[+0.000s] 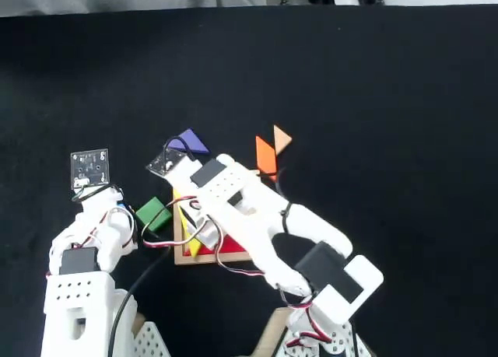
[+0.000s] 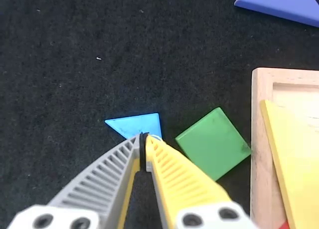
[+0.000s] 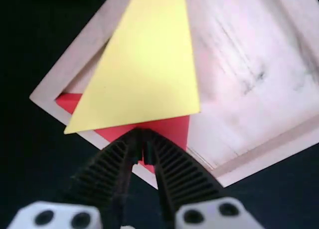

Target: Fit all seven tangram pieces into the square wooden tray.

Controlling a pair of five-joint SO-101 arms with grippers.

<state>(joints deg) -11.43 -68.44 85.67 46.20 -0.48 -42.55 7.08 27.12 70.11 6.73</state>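
My left gripper [image 2: 143,138], pressed together, meets the small light-blue triangle's [image 2: 137,125] edge; my right gripper [image 3: 142,139], likewise closed, is over the flat red piece [image 3: 173,130] inside the square wooden tray [image 3: 264,156].

black surface [image 1: 389,100] bearing wooden tray [image 2: 260,139], green square [image 1: 153,214], light blue triangle [image 2: 137,125], dark blue triangle [image 1: 191,141], orange parallelogram [image 1: 266,156], orange triangle [image 1: 282,138]

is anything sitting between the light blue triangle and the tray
Yes. The green square lies between the light blue triangle and the tray, so a straight slide would likely hit it. The left gripper is at the triangle, with nothing between.
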